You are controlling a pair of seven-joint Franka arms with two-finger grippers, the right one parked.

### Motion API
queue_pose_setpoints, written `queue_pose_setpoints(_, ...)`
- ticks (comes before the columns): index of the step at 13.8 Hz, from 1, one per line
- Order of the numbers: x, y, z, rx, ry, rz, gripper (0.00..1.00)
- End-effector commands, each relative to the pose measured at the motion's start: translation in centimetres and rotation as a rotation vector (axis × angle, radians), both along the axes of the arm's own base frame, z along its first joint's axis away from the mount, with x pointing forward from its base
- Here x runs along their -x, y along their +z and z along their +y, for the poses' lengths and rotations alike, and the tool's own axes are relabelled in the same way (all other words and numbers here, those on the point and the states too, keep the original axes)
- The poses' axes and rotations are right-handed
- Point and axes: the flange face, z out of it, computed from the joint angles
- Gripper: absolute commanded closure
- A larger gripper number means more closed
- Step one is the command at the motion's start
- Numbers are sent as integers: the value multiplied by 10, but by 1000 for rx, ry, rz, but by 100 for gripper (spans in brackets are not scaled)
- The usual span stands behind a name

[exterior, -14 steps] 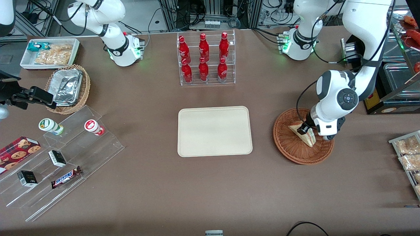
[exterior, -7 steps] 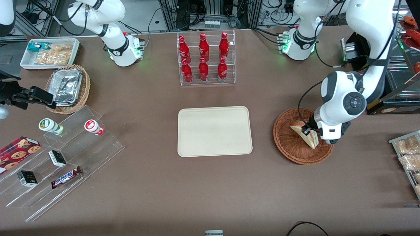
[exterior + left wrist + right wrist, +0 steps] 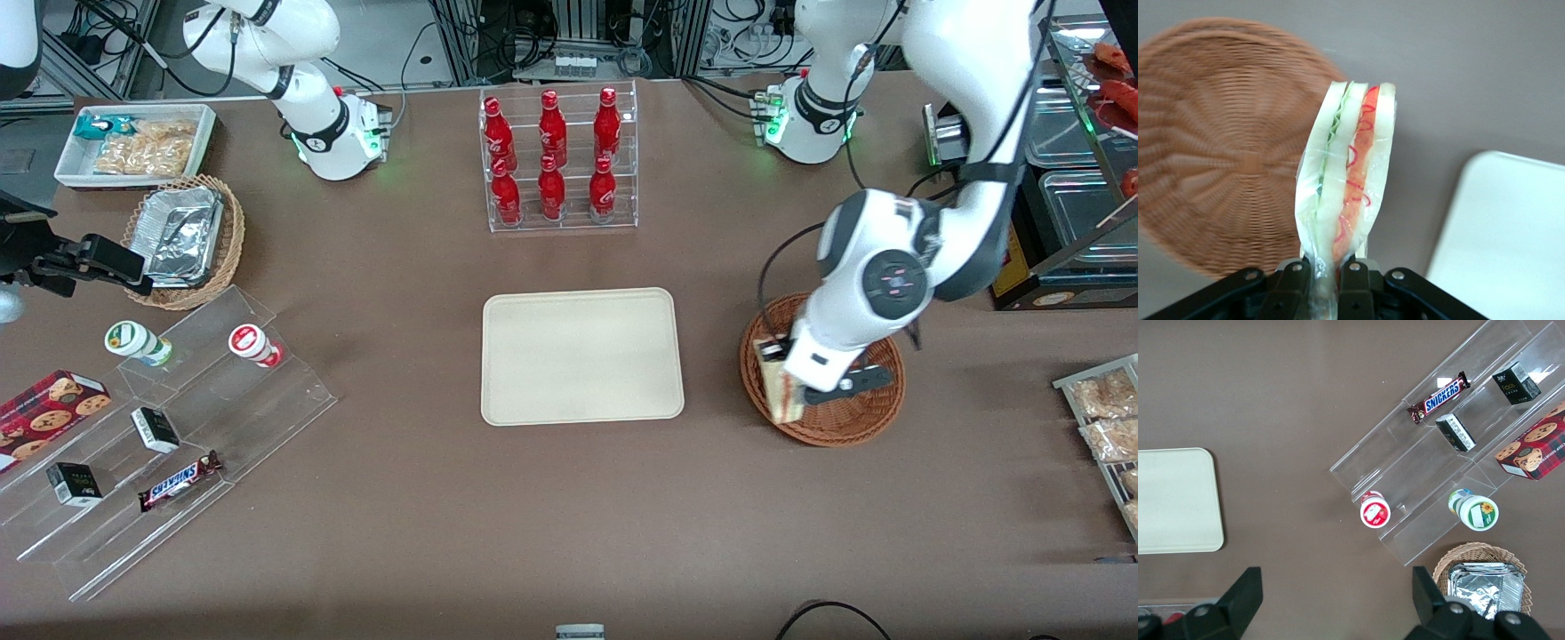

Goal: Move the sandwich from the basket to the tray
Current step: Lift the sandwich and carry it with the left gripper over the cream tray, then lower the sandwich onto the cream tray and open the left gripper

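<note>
Fingers [image 3: 1321,277] clamp sandwich [image 3: 1348,173] above basket [image 3: 858,422] edge nearest tray [image 3: 582,356].

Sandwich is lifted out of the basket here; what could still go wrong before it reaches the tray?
The hand pinches only the sandwich by its wrapped edge, so it might slip or swing loose. It hangs low near the basket rim and could clip it. Released on edge over the tray, it may topple.

worktop: matte brown flat worktop [image 3: 427,533] fills the scene
edge farthest from the camera: tangled black cables [image 3: 498,36], metal framing
light: even, soft, with faint shadows
</note>
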Motion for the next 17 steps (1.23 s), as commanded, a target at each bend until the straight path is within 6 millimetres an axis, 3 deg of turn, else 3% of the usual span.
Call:
queue_pose_setpoints(1,-17,-11,-70,9,-93,5,91)
queue_pose_setpoints(2,-16,-16,-88,13,-116,7,91)
queue_pose_setpoints(4,6,-33,-140,10,-161,21,91)
queue_pose_setpoints(8,36,-47,-222,13,-125,11,92)
queue_pose_setpoints(11,53,-65,-267,14,-107,14,91)
queue_pose_setpoints(13,65,-79,-285,0,-76,20,90)
queue_pose_setpoints(15,67,-86,-289,-7,-47,24,88)
queue_pose_setpoints(16,66,-88,-290,-7,-30,20,85)
queue_pose_setpoints(17,66,-93,-290,-4,-23,19,72)
